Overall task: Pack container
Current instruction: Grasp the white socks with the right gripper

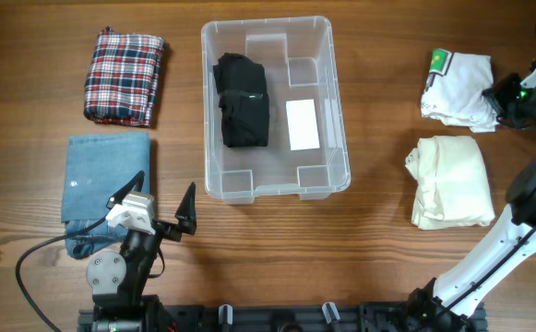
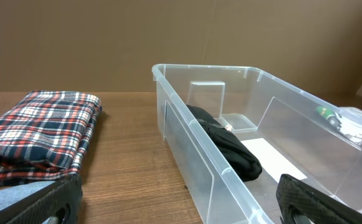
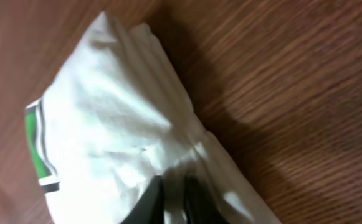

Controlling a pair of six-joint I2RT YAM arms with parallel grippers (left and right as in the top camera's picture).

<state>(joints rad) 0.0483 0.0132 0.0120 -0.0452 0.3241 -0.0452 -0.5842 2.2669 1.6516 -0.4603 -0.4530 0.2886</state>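
**Right gripper [image 1: 506, 94] opening at white garment with a green patch [image 1: 459, 88] beside the part-filled container [image 1: 277, 190]**

The clear, see-through rectangular plastic container is sitting open side up near the middle of the brown wooden table [image 1: 378, 267]. Inside it, a black folded garment [image 1: 243, 101] is lying along the left half. A white rectangular label [image 1: 303, 124] is showing on the base just right of that garment.

Left of the container, a red, white and navy plaid folded cloth [image 1: 124, 77] is lying at the far side. A light blue folded denim piece [image 1: 101, 180] is lying nearer the robot. The left gripper [image 1: 160, 199] is facing the container from off its near-left corner, at the denim's near-right edge, with its 2 fingers spread wide and gripping nothing.

Right of the container and well apart from it, the white garment is lying at the far side, with a cream folded cloth [image 1: 450, 182] just nearer. The right gripper is sitting at the white garment's right edge, its 2 fingers [image 3: 151, 200] drawn close together and just starting to open at the white fabric
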